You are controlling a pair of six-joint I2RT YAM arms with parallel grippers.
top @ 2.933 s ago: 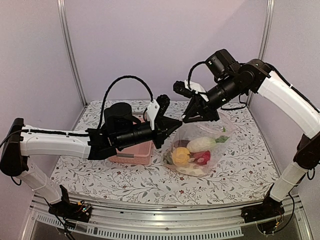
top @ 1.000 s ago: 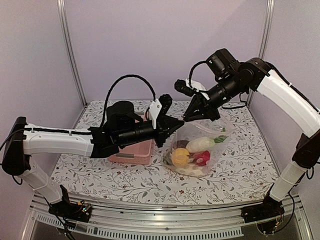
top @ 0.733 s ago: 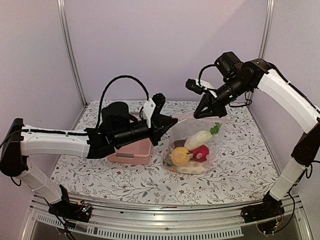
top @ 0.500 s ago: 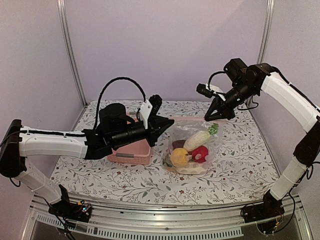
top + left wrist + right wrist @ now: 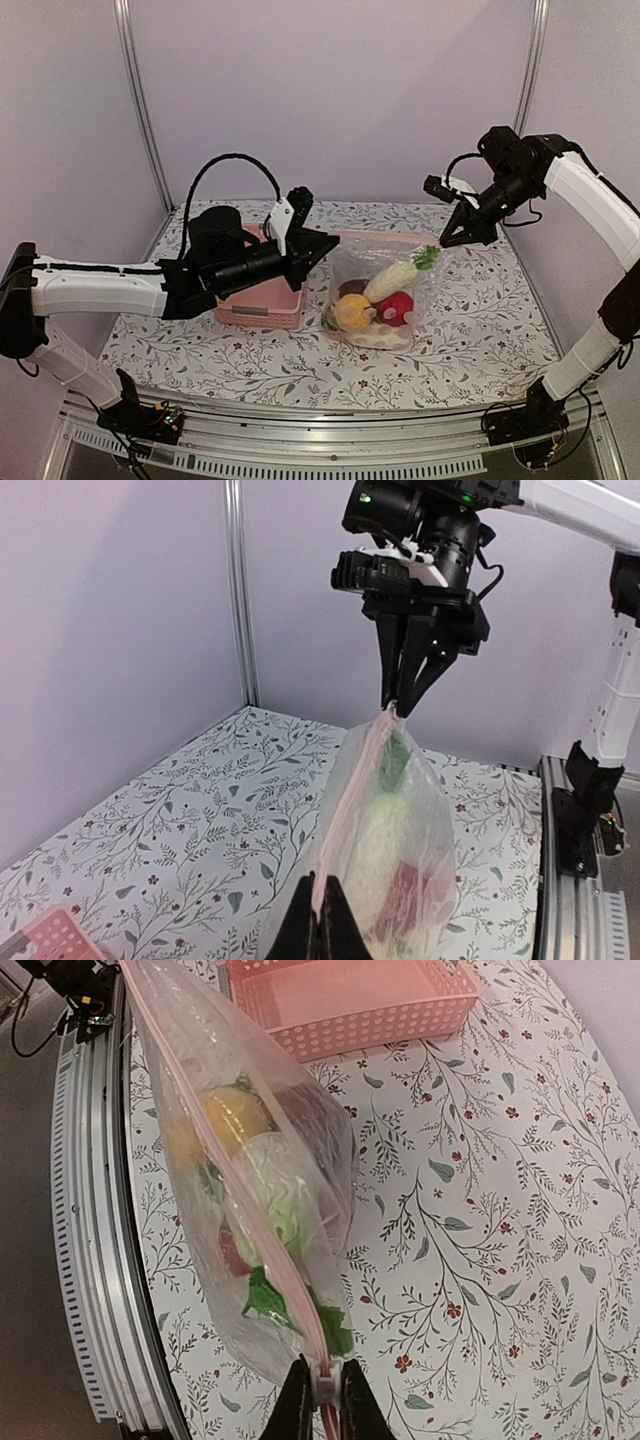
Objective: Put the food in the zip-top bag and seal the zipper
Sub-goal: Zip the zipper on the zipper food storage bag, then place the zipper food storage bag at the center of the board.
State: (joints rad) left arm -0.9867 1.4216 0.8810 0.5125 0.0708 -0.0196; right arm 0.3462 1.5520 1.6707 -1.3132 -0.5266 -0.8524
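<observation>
The zip-top bag [image 5: 378,292] hangs stretched between both grippers above the table, with its base on the cloth. Through it I see the food: a yellow piece [image 5: 353,312], a red one [image 5: 398,307], a white radish [image 5: 388,280] with green leaves and a dark purple piece [image 5: 350,288]. The pink zipper [image 5: 385,238] runs taut along the top edge. My left gripper [image 5: 333,243] is shut on the bag's left corner [image 5: 322,888]. My right gripper [image 5: 444,243] is shut on the white slider [image 5: 323,1382] at the zipper's right end.
A pink slatted basket [image 5: 262,302] stands on the flowered cloth under the left arm, just left of the bag; it also shows in the right wrist view [image 5: 345,995]. The metal rail [image 5: 90,1210] runs along the table's near edge.
The right gripper has slid rightward along the bag's mouth, from beside the left gripper to the far right end. The left arm has drawn back slightly left, and the bag top is stretched straight.
</observation>
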